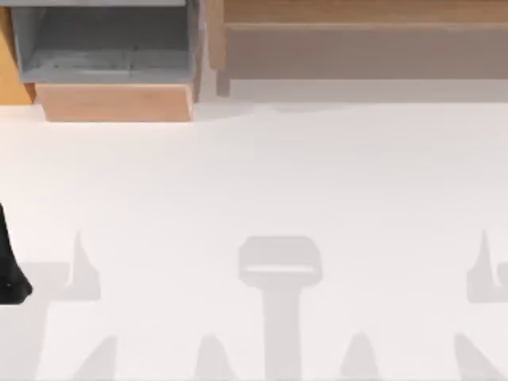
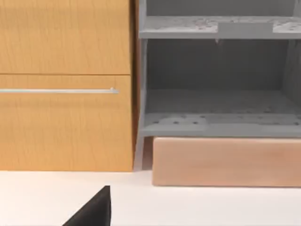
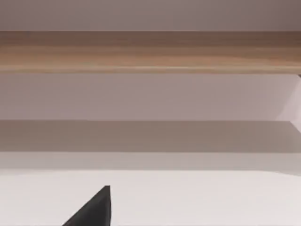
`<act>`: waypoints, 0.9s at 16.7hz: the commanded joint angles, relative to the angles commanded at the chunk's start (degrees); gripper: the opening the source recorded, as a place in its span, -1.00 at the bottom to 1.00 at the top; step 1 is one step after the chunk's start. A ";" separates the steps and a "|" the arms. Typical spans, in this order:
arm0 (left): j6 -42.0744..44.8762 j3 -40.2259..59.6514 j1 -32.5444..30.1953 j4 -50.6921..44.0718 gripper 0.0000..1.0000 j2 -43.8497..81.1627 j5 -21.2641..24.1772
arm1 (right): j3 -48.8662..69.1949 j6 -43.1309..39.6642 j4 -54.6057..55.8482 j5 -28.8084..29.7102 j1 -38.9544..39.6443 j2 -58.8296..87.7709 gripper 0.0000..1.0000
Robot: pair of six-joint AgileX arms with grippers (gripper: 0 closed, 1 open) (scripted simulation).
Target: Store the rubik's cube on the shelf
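The white worktop [image 1: 262,182] runs across the top view, marked only by soft grey shadows in its near half. Along its far edge, toward the right, stands the shelf [image 1: 357,32]: a long light-wood ledge with a grey-brown front panel below it and a wooden side post [image 1: 216,36] at its left end. At the far left sits a boxy wooden drawer unit [image 1: 111,55] with a grey-lined inside and a pale wood front board [image 1: 117,101] at its base.

The left arm [image 1: 9,270] shows as a dark shape at the left edge of the worktop, well apart from the furniture. The left wrist view faces the drawer unit [image 2: 216,94]: 2 grey-lined compartments, 1 above the other, over the pale front board, with an orange-wood cabinet front [image 2: 66,84] carrying a thin metal handle [image 2: 59,91] just beside them. A black wedge of the left gripper [image 2: 94,209] pokes in above the white surface; I cannot tell how its fingers stand.

The right wrist view faces the shelf [image 3: 150,52], its wood ledge running across above the grey-brown panel. A black wedge of the right gripper [image 3: 94,209] sits low over the worktop, and here too I cannot tell the state of the fingers.

I cannot tell where the rubik's cube is.
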 joint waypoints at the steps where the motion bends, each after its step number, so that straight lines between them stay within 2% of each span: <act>1: 0.00 0.00 0.00 0.00 1.00 0.00 0.00 | 0.00 0.00 0.00 0.00 0.00 0.00 1.00; 7: 5.50 3.23 2.04 3.67 1.00 8.27 1.69 | 0.00 0.00 0.00 0.00 0.00 0.00 1.00; 15: 29.95 19.18 9.45 21.19 1.00 43.70 9.08 | 0.00 0.00 0.00 0.00 0.00 0.00 1.00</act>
